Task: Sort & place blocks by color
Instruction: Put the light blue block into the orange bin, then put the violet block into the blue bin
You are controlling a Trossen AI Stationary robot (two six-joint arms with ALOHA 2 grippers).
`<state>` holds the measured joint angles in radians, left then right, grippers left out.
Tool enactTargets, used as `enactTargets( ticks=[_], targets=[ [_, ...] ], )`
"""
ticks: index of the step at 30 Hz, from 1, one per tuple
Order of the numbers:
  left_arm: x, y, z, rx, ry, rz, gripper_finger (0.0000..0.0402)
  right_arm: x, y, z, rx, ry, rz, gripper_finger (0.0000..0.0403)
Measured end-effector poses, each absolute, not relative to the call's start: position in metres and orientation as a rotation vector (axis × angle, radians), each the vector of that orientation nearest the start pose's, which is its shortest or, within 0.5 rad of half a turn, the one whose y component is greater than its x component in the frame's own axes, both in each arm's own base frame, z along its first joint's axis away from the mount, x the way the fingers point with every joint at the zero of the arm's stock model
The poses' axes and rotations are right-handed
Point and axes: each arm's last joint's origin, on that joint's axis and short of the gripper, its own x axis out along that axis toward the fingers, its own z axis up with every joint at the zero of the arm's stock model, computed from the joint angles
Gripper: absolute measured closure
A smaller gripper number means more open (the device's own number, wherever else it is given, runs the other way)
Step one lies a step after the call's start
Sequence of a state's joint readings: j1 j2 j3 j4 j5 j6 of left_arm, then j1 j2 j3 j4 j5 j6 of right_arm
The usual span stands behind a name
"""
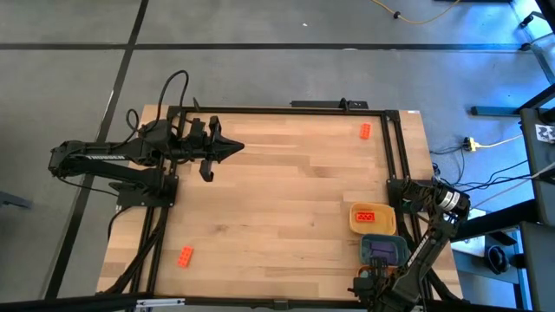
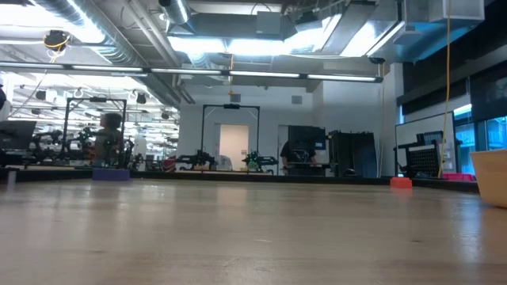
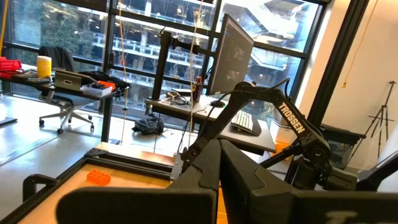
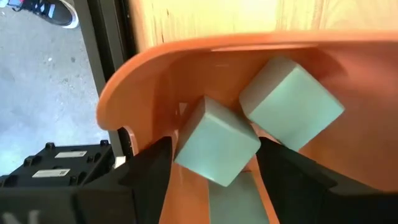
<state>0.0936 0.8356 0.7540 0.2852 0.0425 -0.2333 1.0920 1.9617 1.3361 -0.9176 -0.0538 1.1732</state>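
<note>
My right gripper [image 4: 214, 155] points down into the orange tray [image 4: 155, 68] at the table's near right corner, fingers open. Its fingers stand on either side of a tilted teal-green cube [image 4: 217, 140]. A second teal-green cube [image 4: 291, 102] lies beside that one, and a third teal-green block [image 4: 239, 199] lies under it. In the high view the right arm hides most of this tray [image 1: 360, 276]. Two orange-red blocks lie loose on the table, one at the far right [image 1: 365, 131] and one at the near left [image 1: 185, 256]. My left gripper [image 1: 232, 149] hovers shut and empty over the far left. My right gripper's fingers [image 4: 152, 168] come from above and stand close to two opposite sides of the tilted teal-green cube. Whether they touch it, I cannot tell. The cube leans on the teal-green block beneath it inside the orange tray.
A yellow tray [image 1: 355, 227] holding an orange-red block and a blue-grey tray [image 1: 401, 251] holding purple blocks stand in a row just beyond the orange tray along the right edge. A black frame [image 1: 392, 143] borders the table. The middle of the table is bare wood.
</note>
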Motion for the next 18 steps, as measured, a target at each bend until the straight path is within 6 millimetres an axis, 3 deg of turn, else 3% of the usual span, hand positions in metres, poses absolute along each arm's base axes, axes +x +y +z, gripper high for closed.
enactTargets(
  ticks=[8, 13, 18],
  targets=[
    [0.186, 0.016, 0.359, -0.219, -0.208, 0.026, 0.0401, 0.162, 0.318, 0.167, 0.122, 1.635, -0.007, 0.0167],
    [0.186, 0.016, 0.359, -0.219, -0.208, 0.027, 0.0401, 0.156, 0.304, 0.197, 0.129, 1.602, -0.035, 0.0167],
    [0.186, 0.016, 0.359, -0.219, -0.209, 0.027, 0.0401, 0.146, 0.285, 0.241, 0.19, 1.558, 0.027, 0.0166]
  ],
)
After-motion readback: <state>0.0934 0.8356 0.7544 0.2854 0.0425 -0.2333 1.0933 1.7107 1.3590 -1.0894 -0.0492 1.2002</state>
